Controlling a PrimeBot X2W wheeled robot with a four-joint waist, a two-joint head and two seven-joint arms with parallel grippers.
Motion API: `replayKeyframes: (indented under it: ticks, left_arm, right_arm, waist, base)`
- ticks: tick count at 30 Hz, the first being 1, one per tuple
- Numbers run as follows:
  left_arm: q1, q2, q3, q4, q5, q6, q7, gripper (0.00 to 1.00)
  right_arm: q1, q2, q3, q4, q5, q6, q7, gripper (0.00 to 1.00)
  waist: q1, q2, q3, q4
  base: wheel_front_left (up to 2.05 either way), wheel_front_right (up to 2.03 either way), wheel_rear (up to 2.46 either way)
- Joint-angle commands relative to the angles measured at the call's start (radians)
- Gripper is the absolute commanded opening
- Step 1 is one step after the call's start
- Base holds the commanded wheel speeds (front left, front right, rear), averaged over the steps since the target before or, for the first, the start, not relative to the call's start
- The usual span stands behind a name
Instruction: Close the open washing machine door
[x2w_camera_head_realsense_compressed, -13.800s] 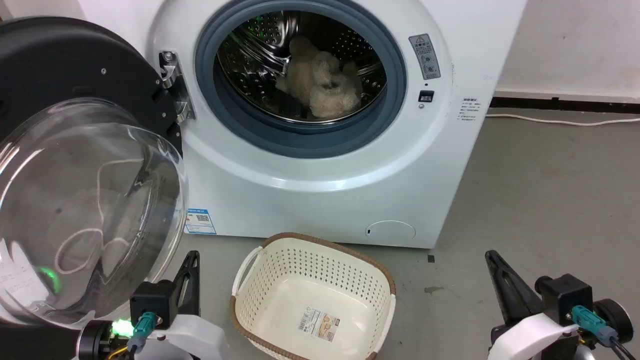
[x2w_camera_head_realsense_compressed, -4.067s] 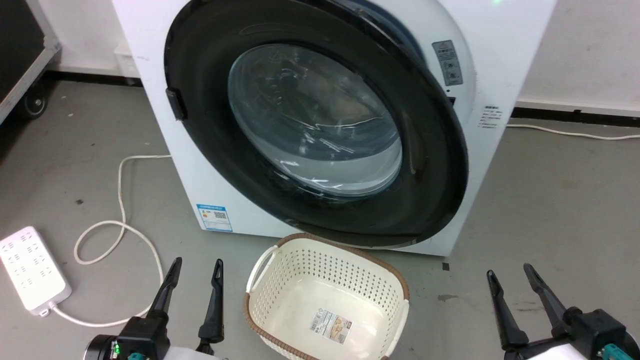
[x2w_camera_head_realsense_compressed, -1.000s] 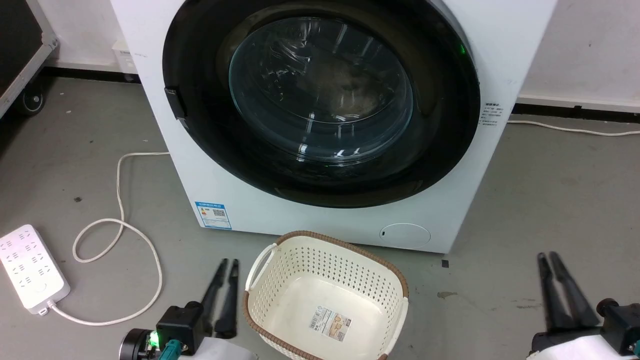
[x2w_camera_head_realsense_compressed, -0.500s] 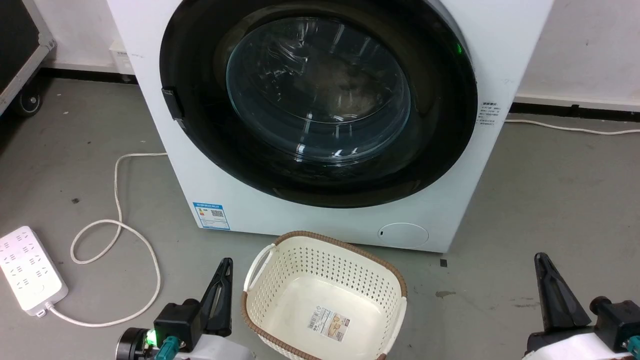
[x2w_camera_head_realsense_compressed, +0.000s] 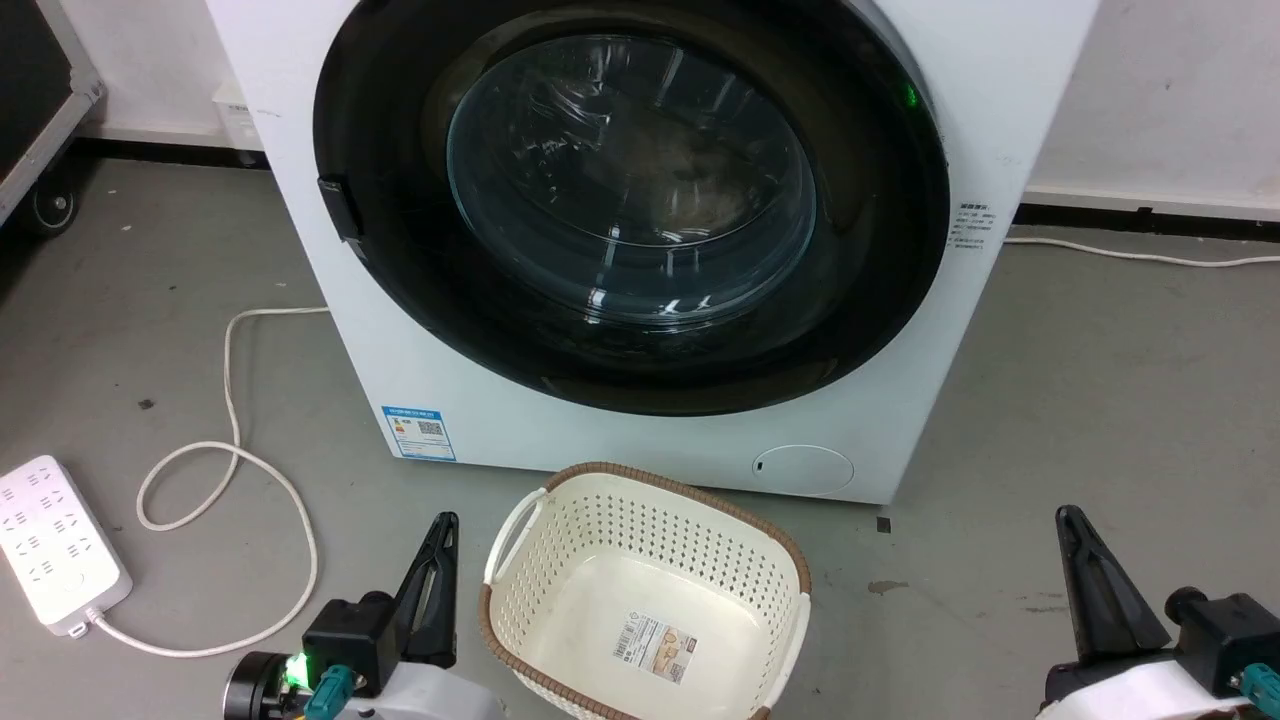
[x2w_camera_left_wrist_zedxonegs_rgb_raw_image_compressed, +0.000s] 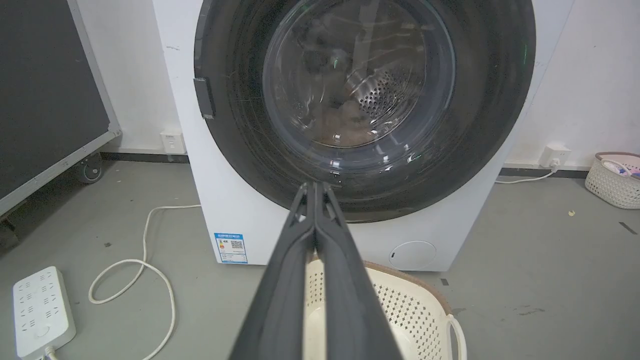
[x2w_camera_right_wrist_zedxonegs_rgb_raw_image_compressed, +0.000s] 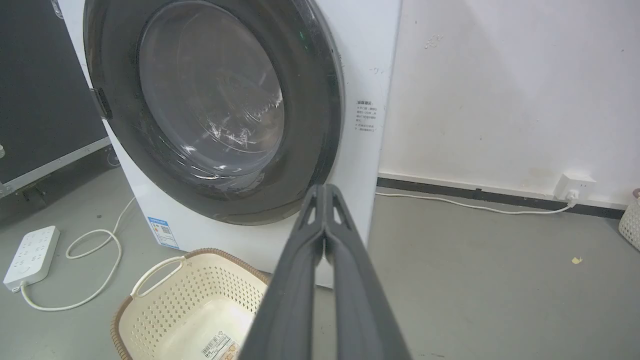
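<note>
The washing machine door (x2w_camera_head_realsense_compressed: 860, 290), round, glossy black with a bulging glass window, lies flat against the front of the white washing machine (x2w_camera_head_realsense_compressed: 420, 370). The door (x2w_camera_left_wrist_zedxonegs_rgb_raw_image_compressed: 240, 130) and washer (x2w_camera_left_wrist_zedxonegs_rgb_raw_image_compressed: 220, 210) fill the top of the left wrist view. The door (x2w_camera_right_wrist_zedxonegs_rgb_raw_image_compressed: 310, 115) also appears in the right wrist view. My left gripper (x2w_camera_head_realsense_compressed: 440, 530) is shut and holds nothing, low at the left beside the basket. At the lower right, my right gripper (x2w_camera_head_realsense_compressed: 1068, 520) is shut on nothing. Both stand well short of the door. The left gripper (x2w_camera_left_wrist_zedxonegs_rgb_raw_image_compressed: 314, 186) and right gripper (x2w_camera_right_wrist_zedxonegs_rgb_raw_image_compressed: 325, 189) show fingers pressed together.
A cream perforated basket (x2w_camera_head_realsense_compressed: 520, 600) sits on the grey floor right before the washer, between my grippers. A white power strip (x2w_camera_head_realsense_compressed: 55, 545) and its looping cable (x2w_camera_head_realsense_compressed: 230, 450) lie at the left. A black wheeled case (x2w_camera_left_wrist_zedxonegs_rgb_raw_image_compressed: 50, 90) stands far left. Another basket (x2w_camera_left_wrist_zedxonegs_rgb_raw_image_compressed: 612, 180) sits by the right wall.
The door, wide open at first, has swung round and now lies flush on the washer. Both grippers went from open to shut.
</note>
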Motion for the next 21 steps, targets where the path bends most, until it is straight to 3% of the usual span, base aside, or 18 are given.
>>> replayKeyframes:
  ticks: [1,21]
  left_arm:
    - [0.000,0.000,0.007,-0.007,0.011,0.004,0.008,0.00]
    - [0.000,0.000,0.028,-0.030,0.029,0.008,0.049,0.00]
  right_arm:
    - [-0.007,0.002,0.005,-0.008,-0.008,0.000,0.008,0.00]
    - [-0.014,0.003,0.028,-0.020,-0.016,0.000,0.049,0.00]
  waist:
    - [0.0000,0.0000,0.000,-0.001]
    - [0.0000,0.0000,0.000,-0.009]
  base:
    - [0.00,0.00,0.00]
    - [0.00,0.00,0.00]
